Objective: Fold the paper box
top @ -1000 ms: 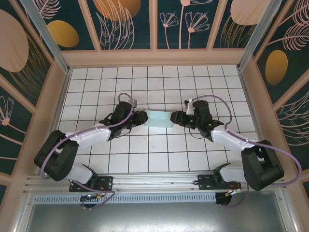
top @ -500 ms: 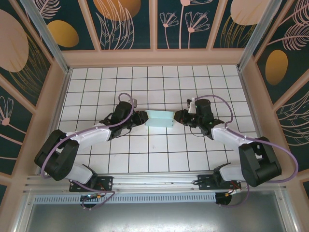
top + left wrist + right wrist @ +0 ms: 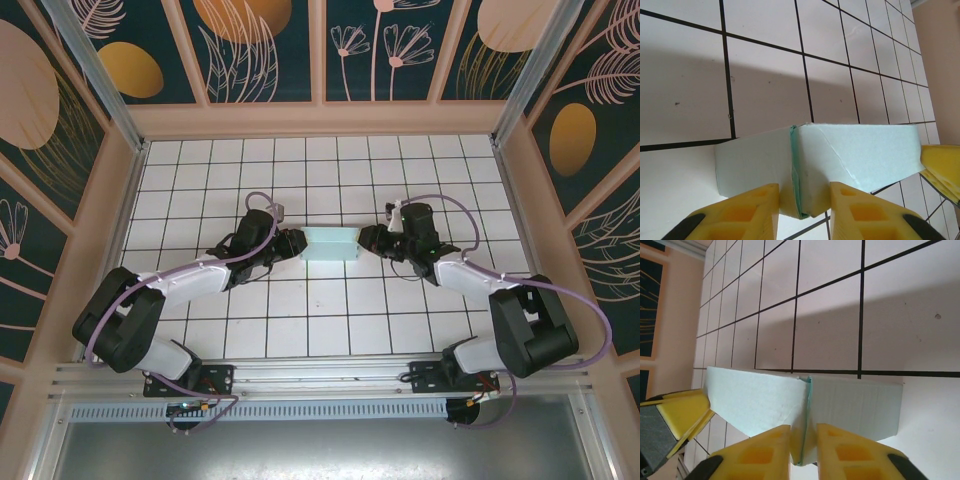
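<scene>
- Left claw (image 3: 298, 244): clenched on the left end of the paper box (image 3: 331, 244). In the left wrist view the two yellow fingers (image 3: 752, 205) are seen pressed on either side of the box's (image 3: 855, 150) near corner, with a darker green seam line held between them at the left claw (image 3: 804, 195).
- Paper box: found at about the middle of the tiled surface (image 3: 300, 170), well apart from all four edges, and spanned between the two claws. It is seen as a small closed rectangular body in pale mint card, long side running left to right. The faces are flat, and the lower edge appears to rest on the tiles. A faint slanting crease is noted across one face.
- Right claw (image 3: 364, 240): grasping the right end of the box. In the right wrist view its fingers (image 3: 765, 450) are closed against the end corner of the box (image 3: 755, 400), the green seam caught between them at the right claw (image 3: 802, 432).
- Progress, as judged: the main body is taken to be folded already, since walls and corners are formed and no loose flaps are seen lying flat. The work is thought to be late, with the ends being pinched or squared. Whether the end flaps are fully tucked cannot be told, as both ends are covered by the fingers. Release of both ends is judged to remain.
</scene>
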`<state>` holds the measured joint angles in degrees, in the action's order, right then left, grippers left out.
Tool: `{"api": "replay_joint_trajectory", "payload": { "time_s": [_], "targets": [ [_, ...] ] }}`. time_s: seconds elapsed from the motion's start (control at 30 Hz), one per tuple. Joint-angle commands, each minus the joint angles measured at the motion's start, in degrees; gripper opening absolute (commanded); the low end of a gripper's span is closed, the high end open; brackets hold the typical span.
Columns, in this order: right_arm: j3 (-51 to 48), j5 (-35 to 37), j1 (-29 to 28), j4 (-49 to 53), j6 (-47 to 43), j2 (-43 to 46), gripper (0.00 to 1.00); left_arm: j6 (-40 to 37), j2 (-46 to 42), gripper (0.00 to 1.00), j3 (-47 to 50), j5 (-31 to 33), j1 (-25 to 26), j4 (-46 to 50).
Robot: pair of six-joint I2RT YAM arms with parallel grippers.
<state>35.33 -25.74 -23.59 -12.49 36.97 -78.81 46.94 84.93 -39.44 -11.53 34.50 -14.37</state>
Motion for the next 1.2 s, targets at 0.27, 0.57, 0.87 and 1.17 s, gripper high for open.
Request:
{"api": "replay_joint_trajectory", "payload": {
  "time_s": [0.27,0.57,0.87,1.17],
  "targets": [
    [9.02,10.19,-7.43,7.13,-4.79,-8.09,0.74,-2.18,4.29,0.28,2.07,0.31,0.12,11.82],
    [9.22,13.41,-7.43,9.06,-5.31,-11.11,0.48,-0.27,0.61,0.53,-0.14,-4.46,0.01,9.56],
    [9.05,13.52,-7.43,8.51,-5.51,-11.63,0.47,-2.06,-0.55,0.67,-7.25,-2.95,-2.42,12.88],
    [8.74,13.7,-7.43,8.53,-5.86,-11.34,0.47,-1.25,-0.57,0.54,-5.82,-4.8,-5.12,11.07]
  ]
}}
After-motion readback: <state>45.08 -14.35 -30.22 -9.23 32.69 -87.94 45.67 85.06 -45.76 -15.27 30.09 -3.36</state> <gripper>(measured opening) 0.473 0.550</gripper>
